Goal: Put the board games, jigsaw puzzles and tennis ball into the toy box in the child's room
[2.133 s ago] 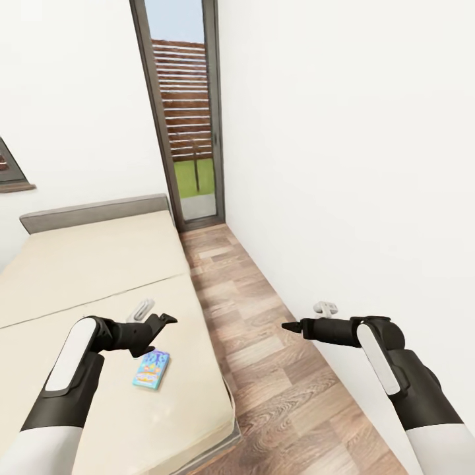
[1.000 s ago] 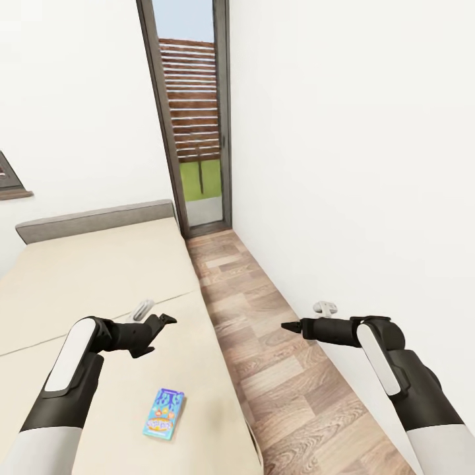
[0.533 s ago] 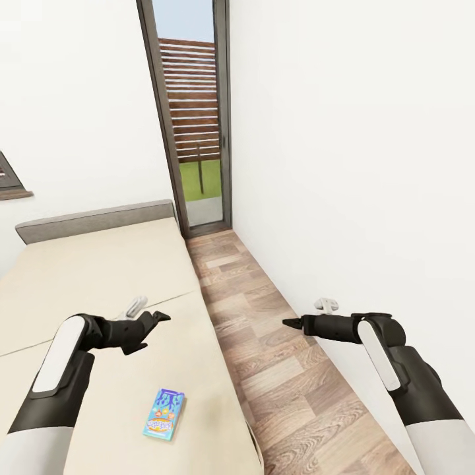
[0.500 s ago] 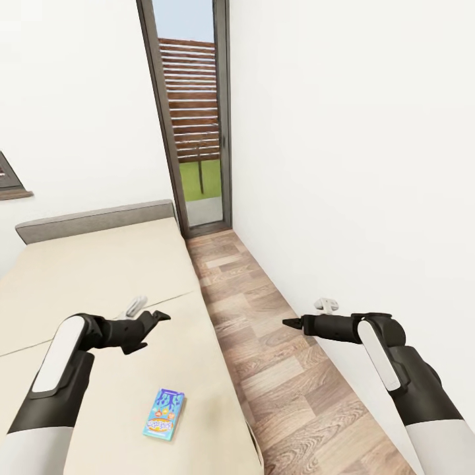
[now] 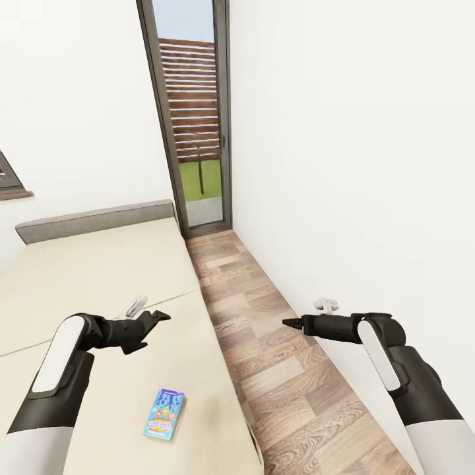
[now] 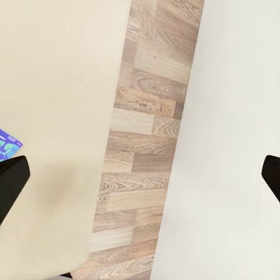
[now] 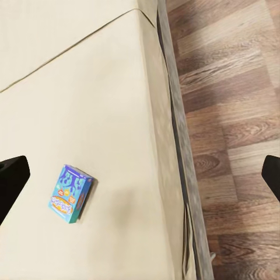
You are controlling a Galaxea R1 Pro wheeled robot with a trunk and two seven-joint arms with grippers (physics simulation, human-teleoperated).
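One small blue-white board game (image 5: 163, 413) lies flat on the bed (image 5: 86, 277), near the cream mattress's floor-side edge. My left gripper (image 5: 153, 328) hovers open over the mattress, above and slightly behind the game, holding nothing. Over the wooden floor, close to the white wall, my right gripper (image 5: 293, 323) is open and empty too. The right wrist view looks down on the board game (image 7: 71, 194) lying on the bed (image 7: 87, 105). A corner of the board game (image 6: 8, 146) shows in the left wrist view. The table and the toy box are out of view.
A strip of wooden floor (image 5: 264, 330) runs between the bed and the white wall (image 5: 356, 165) toward a narrow glass door (image 5: 198, 132). The grey headboard (image 5: 92, 221) stands against the far wall. The bed's thin grey frame (image 7: 175, 134) borders the floor.
The whole view shifted about two seconds ago as the camera moved. Since one second ago my left arm has drawn slightly left. Nothing has moved in the last half second.
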